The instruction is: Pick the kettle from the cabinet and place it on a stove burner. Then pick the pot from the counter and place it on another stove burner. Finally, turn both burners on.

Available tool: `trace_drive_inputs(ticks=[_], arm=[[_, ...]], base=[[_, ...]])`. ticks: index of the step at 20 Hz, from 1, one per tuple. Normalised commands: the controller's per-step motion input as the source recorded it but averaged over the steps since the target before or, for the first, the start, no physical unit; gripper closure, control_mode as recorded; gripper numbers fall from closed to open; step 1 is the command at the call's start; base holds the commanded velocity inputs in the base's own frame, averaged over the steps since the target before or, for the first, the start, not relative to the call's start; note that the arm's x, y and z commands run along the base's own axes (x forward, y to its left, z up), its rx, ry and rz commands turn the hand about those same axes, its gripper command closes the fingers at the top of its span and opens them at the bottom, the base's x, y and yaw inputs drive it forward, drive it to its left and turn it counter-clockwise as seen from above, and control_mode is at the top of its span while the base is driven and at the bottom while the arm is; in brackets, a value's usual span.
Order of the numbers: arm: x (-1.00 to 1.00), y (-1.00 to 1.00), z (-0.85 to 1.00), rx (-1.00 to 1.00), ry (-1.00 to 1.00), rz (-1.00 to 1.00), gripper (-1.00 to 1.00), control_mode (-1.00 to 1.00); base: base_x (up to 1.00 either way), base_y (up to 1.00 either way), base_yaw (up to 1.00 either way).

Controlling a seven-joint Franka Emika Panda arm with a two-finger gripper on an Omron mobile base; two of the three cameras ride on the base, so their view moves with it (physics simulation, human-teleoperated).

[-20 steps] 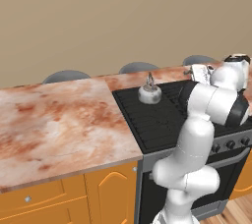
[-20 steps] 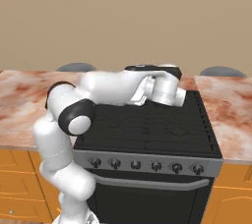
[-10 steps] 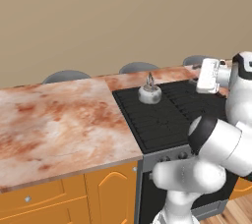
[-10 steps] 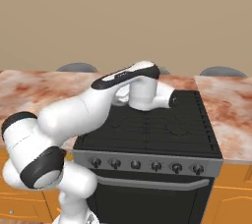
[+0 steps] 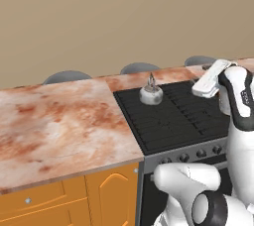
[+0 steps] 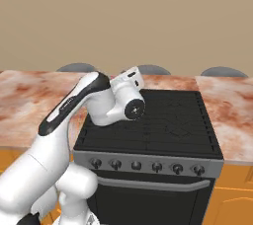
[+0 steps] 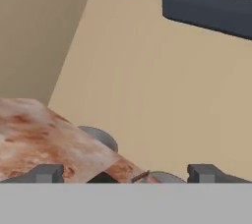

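Holding my gripper (image 7: 126, 173) spread and empty, aimed at the wall. Kettle (image 5: 151, 93): rear-left stove burner (image 5: 155, 102). Risk: my arm, swinging off to seek the pot, clips its tall handle.

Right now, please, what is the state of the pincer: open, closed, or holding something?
Pincer: open, its tips stand wide apart and hold nothing; the kettle sits on the stove.

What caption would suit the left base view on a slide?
Small silver kettle sits on the black stove's rear-left burner beside the marbled counter, while the white robot arm rises at right.
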Motion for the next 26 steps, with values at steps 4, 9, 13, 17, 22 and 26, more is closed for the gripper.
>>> trace_drive_inputs(ticks=[4,9,13,17,22,26], arm=[[-0.46,0.18,0.39,-0.09,0.0,-0.41,-1.0,-1.0],[-0.52,0.1,0.29,-0.08,0.05,-0.38,-1.0,-1.0],[-0.55,0.0,0.26,-0.04,0.15,-0.31,-1.0,-1.0],[-0.47,0.0,0.23,0.0,0.21,-0.26,-1.0,-1.0],[-0.3,0.0,0.17,0.0,0.25,-0.2,-1.0,-1.0],[-0.09,-0.04,0.02,0.0,0.21,-0.11,-1.0,-1.0]], base=[[0.0,0.0,0.0],[0.0,0.0,0.0],[0.0,0.0,0.0],[0.0,0.0,0.0],[0.0,0.0,0.0],[0.0,0.0,0.0]])
